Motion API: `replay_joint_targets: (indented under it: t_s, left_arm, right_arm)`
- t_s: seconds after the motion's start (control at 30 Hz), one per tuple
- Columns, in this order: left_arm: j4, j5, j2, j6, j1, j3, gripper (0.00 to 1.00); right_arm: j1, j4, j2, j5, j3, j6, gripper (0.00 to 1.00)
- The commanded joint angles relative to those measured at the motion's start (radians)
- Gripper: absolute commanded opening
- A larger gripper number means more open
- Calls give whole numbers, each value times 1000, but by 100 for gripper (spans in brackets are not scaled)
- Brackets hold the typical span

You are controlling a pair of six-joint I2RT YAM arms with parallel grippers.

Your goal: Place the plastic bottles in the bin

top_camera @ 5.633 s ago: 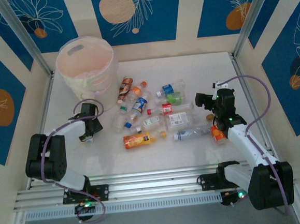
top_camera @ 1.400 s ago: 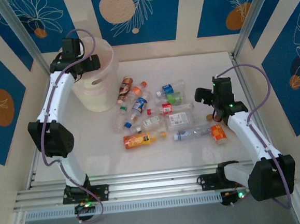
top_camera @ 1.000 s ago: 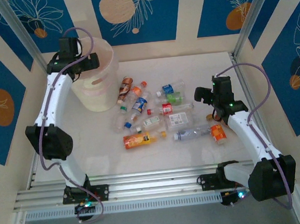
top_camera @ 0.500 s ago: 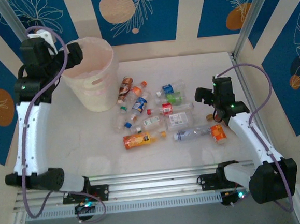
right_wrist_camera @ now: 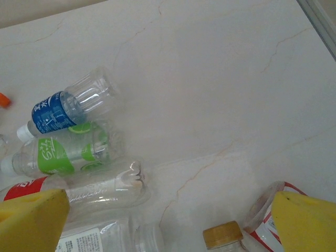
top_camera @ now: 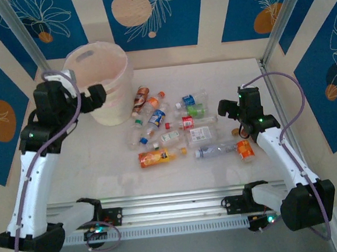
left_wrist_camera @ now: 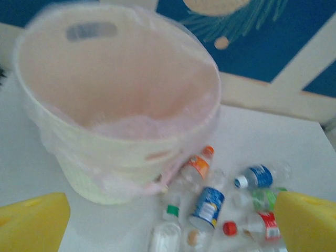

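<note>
The bin point(top_camera: 116, 98) is stood at the far left of the worktop point(top_camera: 101, 166). The plastic bottles point(top_camera: 201, 135) are strewn on their sides across the middle, most of them apart from it, though a brown one point(top_camera: 140, 100) lies just beside its wall. No bottle can be made out inside the bin, but the left wrist view is blurred.

The left jaws are held wide and empty, raised at the bin's near-left side, with the yellow fingers point(left_wrist_camera: 31, 220) far apart and the bin's mouth ahead. The right jaws are likewise spread wide with nothing gripped, above the right edge of the pile — a blue-labelled bottle point(right_wrist_camera: 58, 113) and a green-labelled one point(right_wrist_camera: 58, 155) are seen beyond them, and a gold-capped bottle point(right_wrist_camera: 223, 236) low between the fingers.

Several risks can be judged from here. The bin looks light, so it could be nudged or tipped if the left arm point(top_camera: 37, 165) were swung across it. The bottles are round, slick and crowded — one could be squeezed out sideways, or two caught at once. A carry from the right would have to be lifted well over the tall rim and past the left arm, or a collision could follow.
</note>
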Motion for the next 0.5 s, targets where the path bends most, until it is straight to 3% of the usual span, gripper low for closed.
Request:
replay_joint_targets:
  t_s: [0.0,0.17,0.47]
  left_arm:
    - [-22,18,-49,-31,-79,-84,99]
    - [-28,-32,-84,-61,-213,-215,99]
    - [97,38,-72,-37,-290,-469,99]
  right_arm:
    - [9,-18,-28,-4,20,20,99]
    - [18,-42,-31,5,23,22,99]
    - [29,-76,-37,24,29,27,99]
